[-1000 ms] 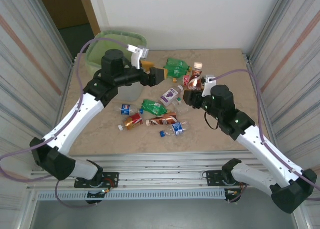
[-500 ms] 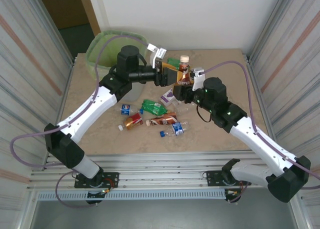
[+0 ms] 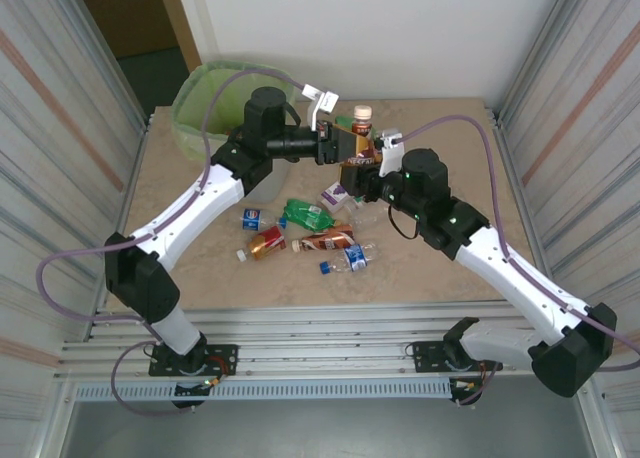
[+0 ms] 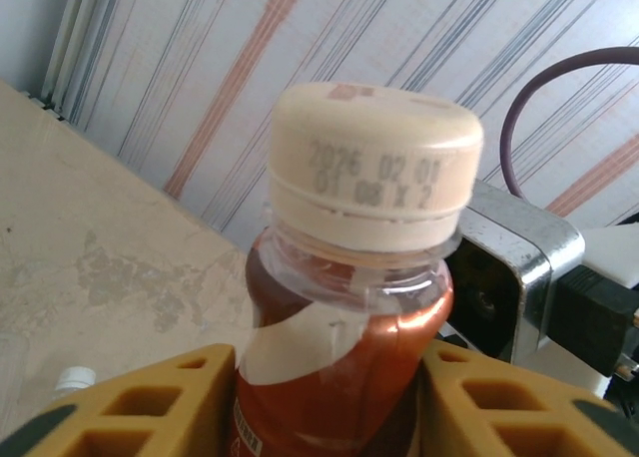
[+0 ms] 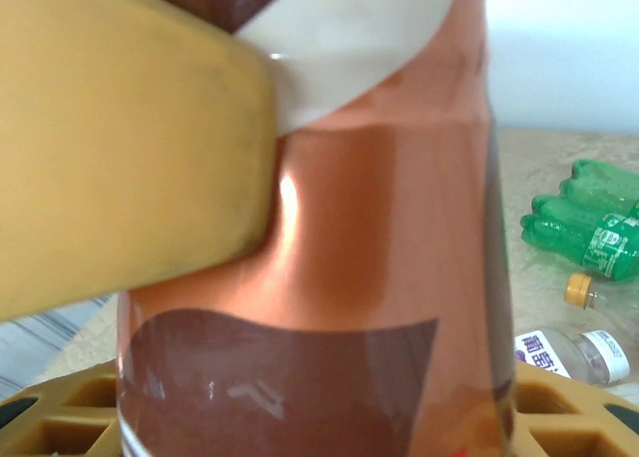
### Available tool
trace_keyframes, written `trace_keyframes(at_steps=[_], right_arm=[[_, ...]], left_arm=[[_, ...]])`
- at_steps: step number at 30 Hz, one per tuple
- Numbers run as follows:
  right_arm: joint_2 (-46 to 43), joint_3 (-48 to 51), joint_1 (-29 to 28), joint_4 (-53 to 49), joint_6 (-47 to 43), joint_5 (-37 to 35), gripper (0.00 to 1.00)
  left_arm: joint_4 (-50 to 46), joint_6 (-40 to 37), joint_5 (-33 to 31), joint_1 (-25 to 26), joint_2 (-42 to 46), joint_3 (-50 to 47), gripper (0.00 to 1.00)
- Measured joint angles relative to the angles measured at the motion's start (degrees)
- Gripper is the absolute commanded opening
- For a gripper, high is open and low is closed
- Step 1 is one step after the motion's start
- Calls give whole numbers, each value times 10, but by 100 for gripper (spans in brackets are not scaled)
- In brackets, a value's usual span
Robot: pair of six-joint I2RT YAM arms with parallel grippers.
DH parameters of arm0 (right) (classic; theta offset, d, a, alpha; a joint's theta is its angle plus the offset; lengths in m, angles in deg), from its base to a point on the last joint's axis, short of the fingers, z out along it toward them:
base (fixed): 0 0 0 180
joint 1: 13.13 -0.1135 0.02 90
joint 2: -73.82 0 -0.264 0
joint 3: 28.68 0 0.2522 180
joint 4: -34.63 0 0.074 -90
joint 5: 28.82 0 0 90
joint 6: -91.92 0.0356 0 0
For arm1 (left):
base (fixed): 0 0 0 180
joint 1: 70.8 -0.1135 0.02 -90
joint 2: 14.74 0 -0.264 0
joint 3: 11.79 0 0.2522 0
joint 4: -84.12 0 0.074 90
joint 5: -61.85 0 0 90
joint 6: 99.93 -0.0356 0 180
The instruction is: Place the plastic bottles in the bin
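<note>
At the table's [image 3: 400, 278] far-left corner, green-lined bin [image 3: 190, 108], contents indistinct.

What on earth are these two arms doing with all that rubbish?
Both arms grip one brown bottle, held upright off the table. The left gripper is near its neck, the right gripper lower down. It looks like a hand-over. Other crushed bottles lie on the table, and the bin stands at the far left corner.

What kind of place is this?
Probably a robot test booth, not a home: two robot arms bolted to a metal frame, striped panel walls close around the table, and crushed bottles laid out with a bin.
</note>
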Motion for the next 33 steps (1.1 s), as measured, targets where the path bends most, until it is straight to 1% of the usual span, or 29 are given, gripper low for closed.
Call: trace_keyframes(at_steps=[1, 2, 4, 5, 9, 13, 17, 19, 20, 25, 30, 33], right_arm=[[2, -1, 0, 0, 0, 0, 37], [3, -2, 0, 0, 0, -1, 37], [5, -3, 0, 0, 0, -2, 36], [5, -4, 0, -1, 0, -4, 36], [9, -8, -9, -4, -7, -1, 36], [11, -8, -11, -5, -11, 0, 37], [12, -9, -11, -6, -11, -2, 39], [12, -9, -11, -6, -11, -3, 42], [12, -9, -11, -7, -11, -4, 44], [11, -9, -12, -9, -11, -8, 66], [1, -8, -17, -15, -20, -23, 89], [-17, -5, -18, -17, -27, -36, 97]], left_arm=[[2, 1, 3, -1, -1, 0, 39], [2, 1, 3, -2, -2, 0, 41], [7, 2, 4, -2, -3, 0, 55], [9, 2, 3, -2, -3, 0, 58], [14, 16, 3, -1, -7, 0, 58], [18, 22, 5, -1, -12, 0, 51], [24, 21, 8, -1, -12, 0, 38], [26, 20, 10, -1, -13, 0, 30], [26, 20, 10, -1, -13, 0, 27], [23, 12, 9, 0, -14, 2, 14], [0, -4, 2, -1, -12, 9, 10], [-23, -23, -9, -7, -9, 13, 10]])
